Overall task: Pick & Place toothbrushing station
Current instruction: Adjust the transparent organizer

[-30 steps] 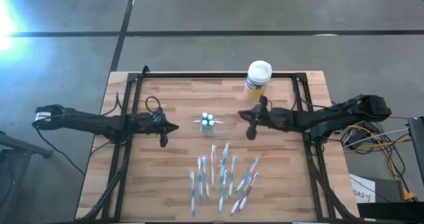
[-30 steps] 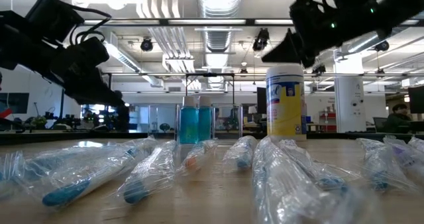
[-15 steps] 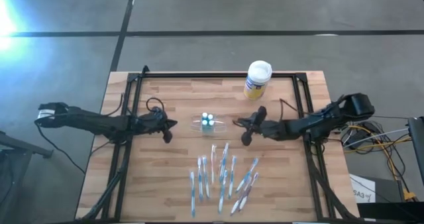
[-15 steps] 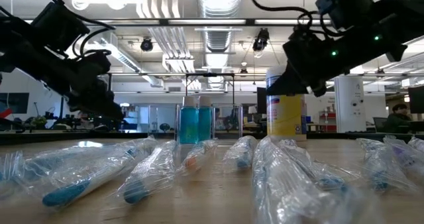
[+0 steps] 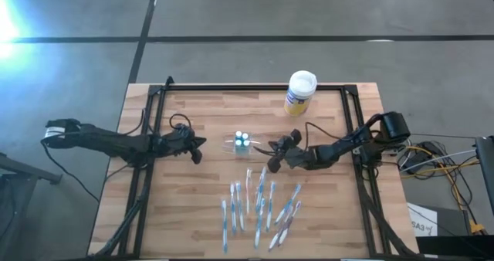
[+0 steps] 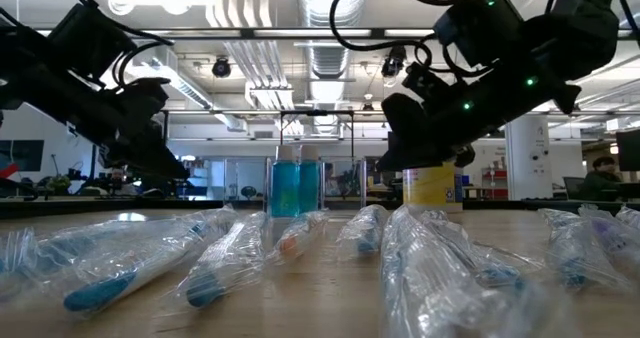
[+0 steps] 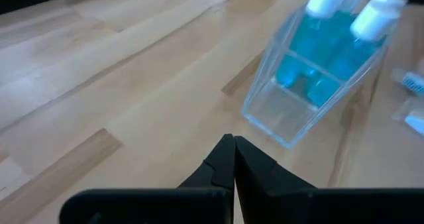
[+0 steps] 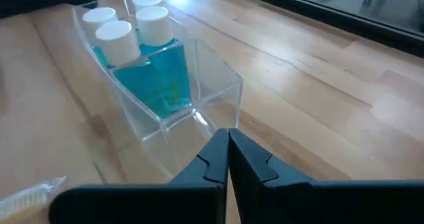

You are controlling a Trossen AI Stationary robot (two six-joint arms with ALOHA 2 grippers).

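Toothbrushing station [image 5: 243, 143]: from above we see this clear holder mid-table, white-capped blue bottles [image 5: 241, 137] inside. The left gripper [image 5: 194, 150] sits just beside it on one side, arm stretched low; the right gripper [image 5: 275, 154] sits near its other side, arm bent at the elbow. Wrapped toothbrushes [image 5: 258, 203] lie in front of the station, and a yellow white-lidded canister [image 5: 299, 93] behind.

Level with the table, we see the station [image 6: 296, 187] between both arms; the canister's [image 6: 432, 186] label is unreadable.

Our left wrist shows the fingers [image 7: 222, 164] pressed together, empty, and the station [image 7: 318, 71] ahead.

Our right wrist shows the fingertips [image 8: 215, 154] together, just before the station [image 8: 165, 91].
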